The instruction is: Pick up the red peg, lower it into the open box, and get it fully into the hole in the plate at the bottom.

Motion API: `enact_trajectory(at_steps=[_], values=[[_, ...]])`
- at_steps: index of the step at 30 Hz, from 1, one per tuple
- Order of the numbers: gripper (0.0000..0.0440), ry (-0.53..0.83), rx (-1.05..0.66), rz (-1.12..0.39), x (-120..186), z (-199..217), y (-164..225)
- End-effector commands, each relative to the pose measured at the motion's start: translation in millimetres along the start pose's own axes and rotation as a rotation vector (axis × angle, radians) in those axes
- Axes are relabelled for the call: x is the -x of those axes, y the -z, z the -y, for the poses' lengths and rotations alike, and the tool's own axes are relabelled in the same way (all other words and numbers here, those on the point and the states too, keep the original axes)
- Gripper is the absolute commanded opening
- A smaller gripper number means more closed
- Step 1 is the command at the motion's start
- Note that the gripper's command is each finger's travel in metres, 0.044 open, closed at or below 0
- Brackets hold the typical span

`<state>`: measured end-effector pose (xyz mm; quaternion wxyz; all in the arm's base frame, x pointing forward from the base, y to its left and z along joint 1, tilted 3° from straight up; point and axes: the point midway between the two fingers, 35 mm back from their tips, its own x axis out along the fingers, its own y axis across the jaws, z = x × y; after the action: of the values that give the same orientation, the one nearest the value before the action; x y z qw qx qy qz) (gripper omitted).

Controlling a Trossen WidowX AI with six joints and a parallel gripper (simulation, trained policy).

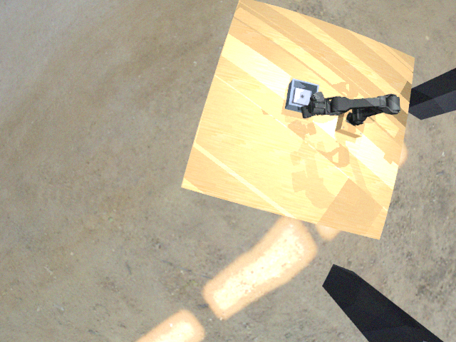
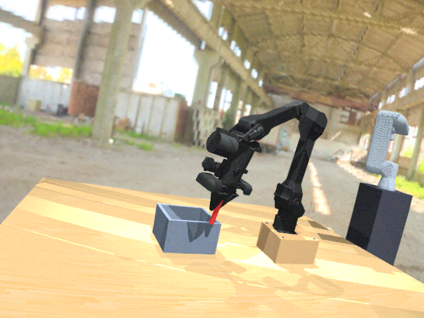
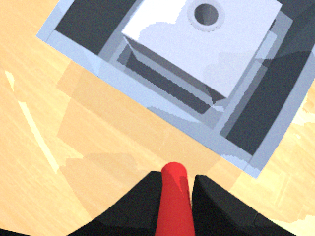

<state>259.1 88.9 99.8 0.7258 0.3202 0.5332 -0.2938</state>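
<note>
The jaws (image 2: 218, 204) grip 1 tilted red peg (image 2: 215, 213) (image 3: 174, 204) near the open box (image 1: 289, 96) (image 2: 190, 239) (image 3: 148, 105).

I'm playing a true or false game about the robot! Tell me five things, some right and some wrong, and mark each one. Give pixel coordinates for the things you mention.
1. The tool (image 2: 216, 207) (image 3: 176, 183) is holding the red peg (image 2: 215, 212) (image 3: 174, 202). True.
2. The box (image 1: 288, 106) (image 2: 189, 236) (image 3: 148, 105) has a lid on. False: its top is open.
3. The plate (image 1: 297, 101) (image 3: 169, 51) in the box has a round hole (image 1: 301, 95) (image 3: 206, 14). True.
4. The peg is inside the hole. False: it is held outside the hole.
5. The robot arm (image 1: 363, 102) (image 2: 305, 147) is black. True.
</note>
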Motion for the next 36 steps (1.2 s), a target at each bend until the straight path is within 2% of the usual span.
enact_trajectory(at_steps=[1,18,32,34,36], values=[[0.0000,0.005,-0.013,0.014,2,-2,-16],[0.0003,0.042,-0.113,0.017,-16,3,-81],[0.0013,0.087,-0.147,-0.044,-53,10,-100],[0.0030,0.098,-0.143,-0.053,-60,12,-100],[0.0077,0.107,-0.135,-0.061,-67,13,-100]])
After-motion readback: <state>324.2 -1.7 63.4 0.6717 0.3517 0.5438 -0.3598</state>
